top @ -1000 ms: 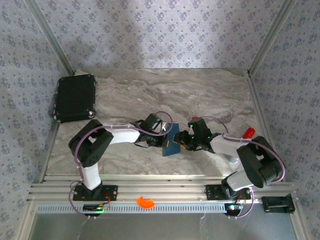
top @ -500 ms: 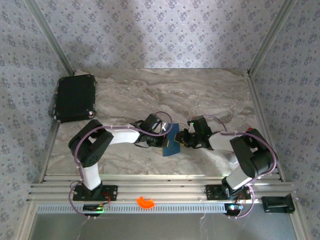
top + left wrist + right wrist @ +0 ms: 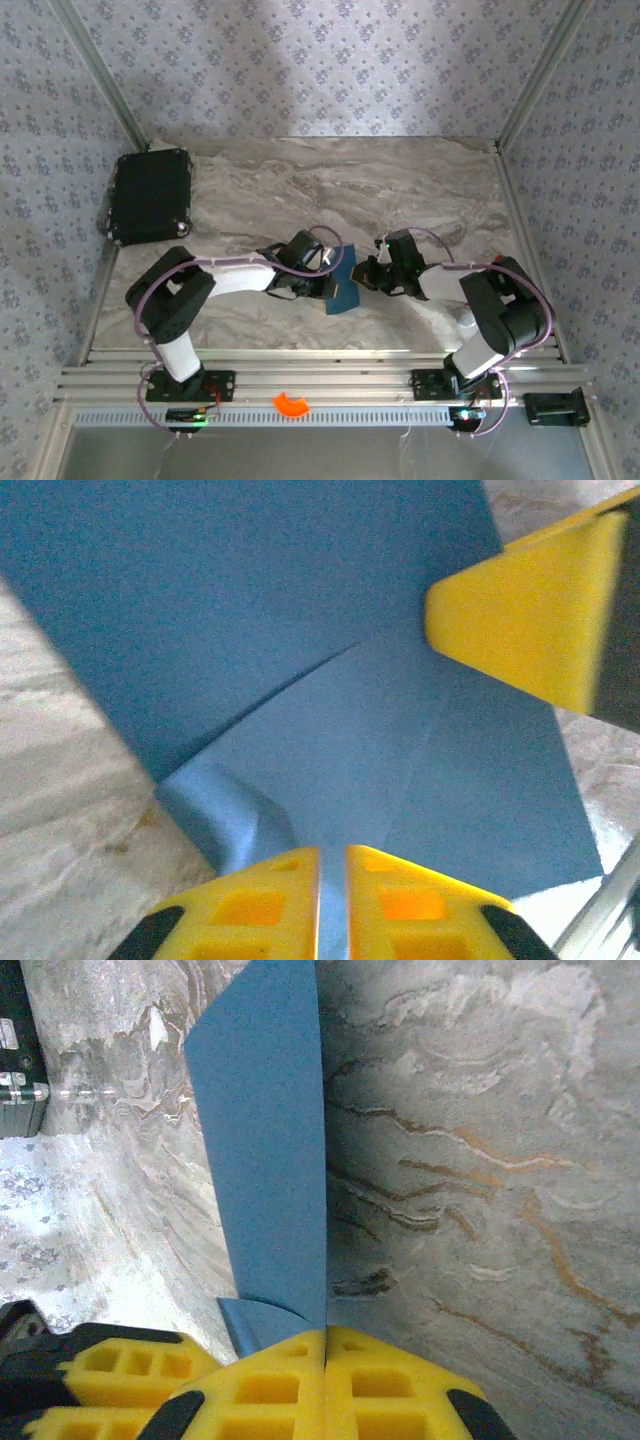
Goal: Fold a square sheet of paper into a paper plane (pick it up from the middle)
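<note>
Left wrist: paper's side edges in frame

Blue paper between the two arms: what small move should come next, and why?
Probably the left gripper should ease open and let go. Both grippers pinch the creased square sheet of paper from opposite sides, and the right gripper is shut tight on its edge, so it can likely carry the sheet alone into the next fold.

Pale floral-patterned walls (image 3: 320, 60) fill the top and both sides; a grey-veined marble tabletop (image 3: 420, 180) lies at centre, metal posts (image 3: 100, 75) slant in the upper corners, aluminium rails (image 3: 340, 378) cross the bottom
</note>
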Controlling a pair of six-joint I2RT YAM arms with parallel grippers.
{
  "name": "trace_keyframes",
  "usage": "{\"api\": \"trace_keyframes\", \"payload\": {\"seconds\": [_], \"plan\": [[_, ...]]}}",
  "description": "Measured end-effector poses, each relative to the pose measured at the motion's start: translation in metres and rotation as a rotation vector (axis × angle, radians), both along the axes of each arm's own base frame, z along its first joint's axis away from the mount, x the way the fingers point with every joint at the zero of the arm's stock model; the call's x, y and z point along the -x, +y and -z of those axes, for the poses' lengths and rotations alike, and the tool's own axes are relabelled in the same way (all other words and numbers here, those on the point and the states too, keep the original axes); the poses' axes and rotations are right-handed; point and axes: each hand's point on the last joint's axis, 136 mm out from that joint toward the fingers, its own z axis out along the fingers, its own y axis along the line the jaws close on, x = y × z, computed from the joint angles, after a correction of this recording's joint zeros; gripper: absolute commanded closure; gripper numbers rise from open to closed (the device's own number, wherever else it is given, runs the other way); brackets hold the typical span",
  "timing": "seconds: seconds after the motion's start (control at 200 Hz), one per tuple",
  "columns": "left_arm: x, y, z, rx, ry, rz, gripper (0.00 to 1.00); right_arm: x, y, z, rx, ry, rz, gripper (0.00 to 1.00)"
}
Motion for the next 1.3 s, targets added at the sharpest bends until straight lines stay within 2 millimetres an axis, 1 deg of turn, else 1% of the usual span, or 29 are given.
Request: {"api": "trace_keyframes", "payload": {"seconds": [0.06,0.09,0.17,0.225,0.275,0.3,0.365,0.405,0.445,0.47,0.51,0.545,0.615,0.67,0.75,0.845,0.994,1.109,1.209,1.304], "plan": [[-0.001,0.006,-0.013,0.008,-0.037,-0.024,0.75,0.002,0.001,-0.004,0.022,-0.006,-0.009,0.95],[-0.003,0.010,-0.023,0.015,-0.067,-0.041,0.74,0.003,0.002,-0.007,0.045,-0.015,-0.019,0.95],[-0.009,0.023,-0.049,0.040,-0.140,-0.095,0.70,0.002,0.014,-0.025,0.130,-0.073,-0.070,0.95],[-0.016,0.039,-0.065,0.063,-0.182,-0.159,0.68,-0.002,0.025,-0.042,0.201,-0.130,-0.104,0.95],[-0.025,0.061,-0.076,0.076,-0.214,-0.243,0.66,-0.005,0.037,-0.058,0.266,-0.189,-0.137,0.96],[-0.028,0.070,-0.078,0.079,-0.221,-0.279,0.65,-0.007,0.041,-0.067,0.301,-0.214,-0.145,0.96],[-0.038,0.104,-0.079,0.082,-0.229,-0.406,0.62,-0.008,0.052,-0.084,0.398,-0.271,-0.169,0.95],[-0.041,0.125,-0.076,0.075,-0.225,-0.478,0.62,-0.009,0.055,-0.091,0.468,-0.293,-0.179,0.93],[-0.043,0.147,-0.071,0.065,-0.213,-0.553,0.62,-0.009,0.057,-0.094,0.538,-0.305,-0.191,0.94],[-0.043,0.157,-0.067,0.059,-0.203,-0.587,0.62,-0.010,0.057,-0.096,0.588,-0.310,-0.195,0.94],[-0.041,0.176,-0.060,0.044,-0.184,-0.651,0.61,-0.010,0.056,-0.096,0.670,-0.314,-0.204,0.95],[-0.039,0.188,-0.056,0.036,-0.170,-0.694,0.61,-0.012,0.053,-0.095,0.742,-0.315,-0.209,0.96],[-0.032,0.207,-0.049,0.024,-0.145,-0.761,0.59,-0.013,0.047,-0.090,0.888,-0.311,-0.219,0.97],[-0.027,0.219,-0.047,0.020,-0.132,-0.802,0.59,-0.014,0.040,-0.087,0.998,-0.310,-0.227,0.98],[-0.021,0.231,-0.050,0.029,-0.138,-0.852,0.58,-0.013,0.032,-0.082,1.147,-0.313,-0.250,0.98],[-0.016,0.243,-0.057,0.046,-0.161,-0.902,0.57,-0.011,0.028,-0.080,1.253,-0.327,-0.277,0.98],[-0.010,0.257,-0.065,0.062,-0.194,-0.963,0.57,-0.006,0.034,-0.076,1.304,-0.338,-0.310,0.96],[-0.005,0.264,-0.069,0.057,-0.212,-0.993,0.56,-0.003,0.046,-0.059,1.282,-0.315,-0.342,0.94],[-0.001,0.269,-0.069,0.045,-0.212,-1.011,0.56,-0.001,0.063,-0.044,1.230,-0.289,-0.368,0.93],[0.001,0.270,-0.067,0.038,-0.206,-1.017,0.56,0.001,0.089,-0.035,1.142,-0.271,-0.393,0.88]]}}
